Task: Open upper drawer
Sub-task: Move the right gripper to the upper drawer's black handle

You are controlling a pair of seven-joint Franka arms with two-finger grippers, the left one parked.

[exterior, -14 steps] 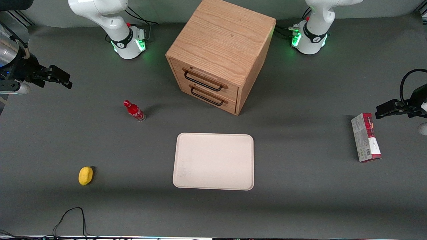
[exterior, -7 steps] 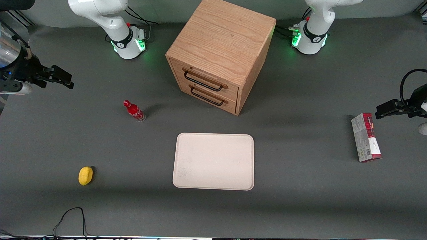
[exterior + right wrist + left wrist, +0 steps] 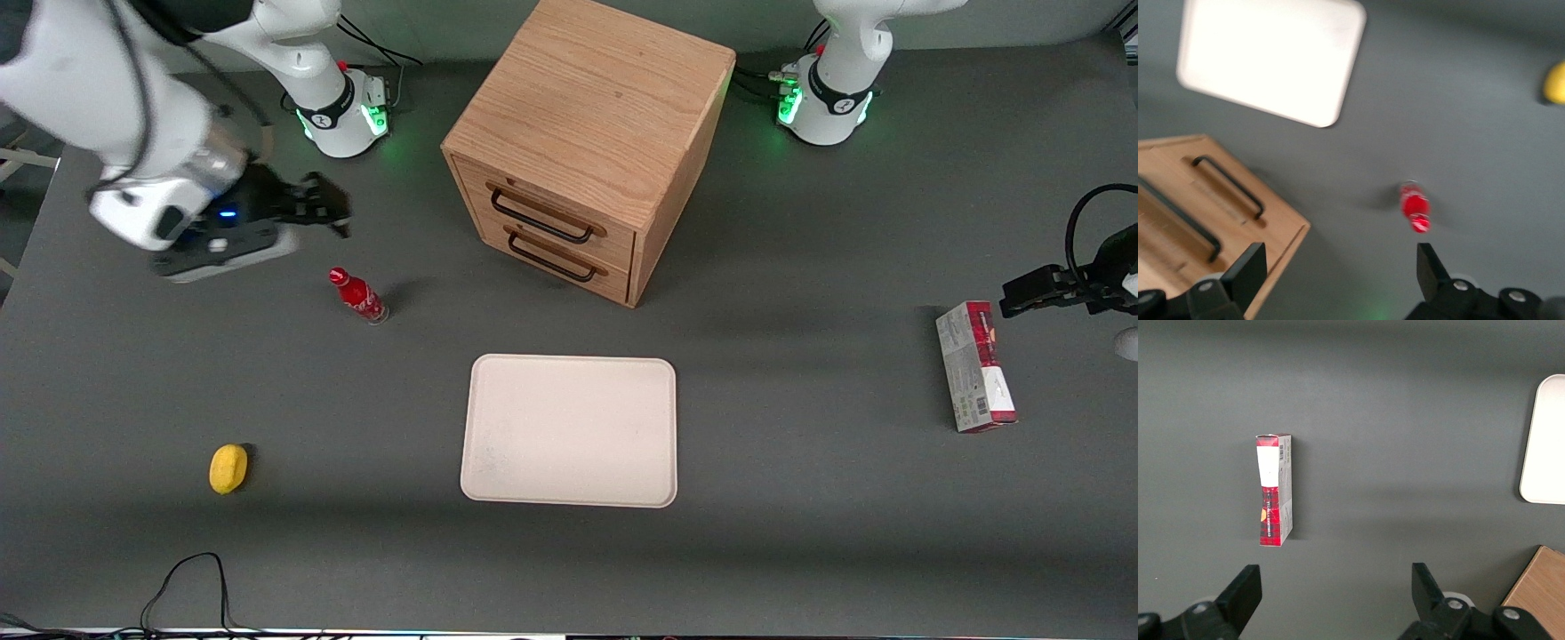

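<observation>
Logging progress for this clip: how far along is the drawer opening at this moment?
Nothing is done yet: the upper drawer sits flush in the cabinet, like the lower drawer. In hand is the approach: the pincer is open, in the air near the red bottle, toward the working arm's end of the table, well short of the handle. Reaching, gripping the handle and pulling remain.

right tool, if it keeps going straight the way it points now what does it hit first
Probably the cabinet, near the upper drawer. The right tool, open and empty, hangs above the table, pointing toward the drawer fronts. The red bottle stands nearer the front camera, seemingly off that line, though depth is uncertain.
</observation>
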